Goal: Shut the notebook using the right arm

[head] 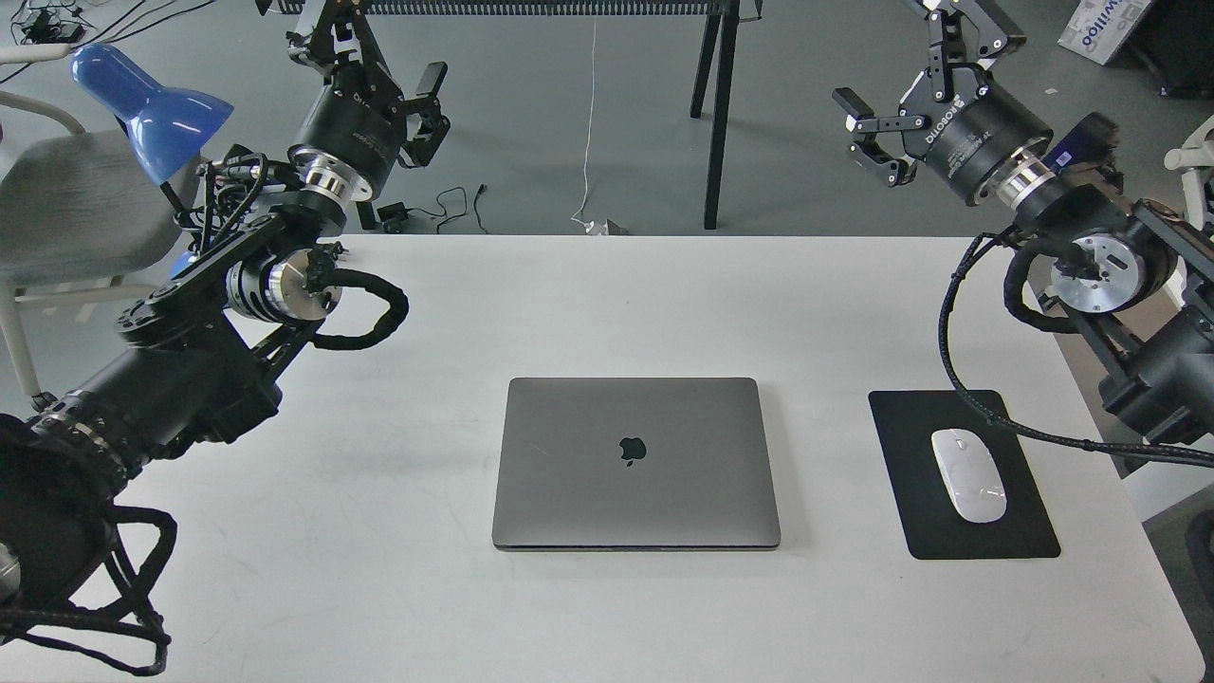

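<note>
a white table [607, 313] fills the head view, with grey floor beyond its far edge, dark table legs [713, 114] and a thin white cable [590, 123] trailing down to it. the notebook [635, 463] lies flat and shut in the middle of the table, nearer the front edge, its grey lid up with the dark apple logo [633, 450] showing. toward the right edge sits a black mouse pad [910, 427] carrying a white mouse [967, 474], well apart from the notebook. the right arm's gripper [868, 133] is raised beyond the far right corner, fingers spread and holding nothing, its looped black cable [958, 323] drooping over the mouse pad. the left gripper [432, 109] hangs past the far left edge, jaws apart and empty, near a blue lamp [152, 104] and a grey chair [66, 199].
</note>
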Motion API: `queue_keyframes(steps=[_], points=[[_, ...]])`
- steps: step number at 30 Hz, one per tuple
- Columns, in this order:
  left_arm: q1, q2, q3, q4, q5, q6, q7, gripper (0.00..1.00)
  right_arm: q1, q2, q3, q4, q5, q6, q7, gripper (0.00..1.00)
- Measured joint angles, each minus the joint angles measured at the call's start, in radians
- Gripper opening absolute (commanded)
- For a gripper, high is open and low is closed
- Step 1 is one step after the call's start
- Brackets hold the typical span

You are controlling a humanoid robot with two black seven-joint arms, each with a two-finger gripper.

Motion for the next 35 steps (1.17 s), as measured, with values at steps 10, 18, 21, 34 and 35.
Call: queue_keyframes(steps=[10, 18, 21, 34, 35], points=[[0.0, 0.0, 0.0, 0.0, 0.0, 0.0, 0.0, 1.0, 0.0, 0.001, 0.0, 0.016, 0.001, 0.001, 0.0, 1.0], [0.0, 0.0, 0.0, 0.0, 0.0, 0.0, 0.0, 1.0, -0.001, 0.001, 0.001, 0.016, 0.001, -0.003, 0.0, 1.0], [0.0, 0.0, 0.0, 0.0, 0.0, 0.0, 0.0, 1.0, 0.0, 0.001, 0.001, 0.016, 0.001, -0.004, 0.0, 1.0], [-0.001, 0.0, 0.0, 0.0, 0.0, 0.0, 0.0, 1.0, 0.013, 0.001, 0.002, 0.029, 0.001, -0.009, 0.0, 1.0], [-0.001, 0.0, 0.0, 0.0, 0.0, 0.0, 0.0, 1.0, 0.013, 0.002, 0.002, 0.029, 0.001, -0.009, 0.0, 1.0]])
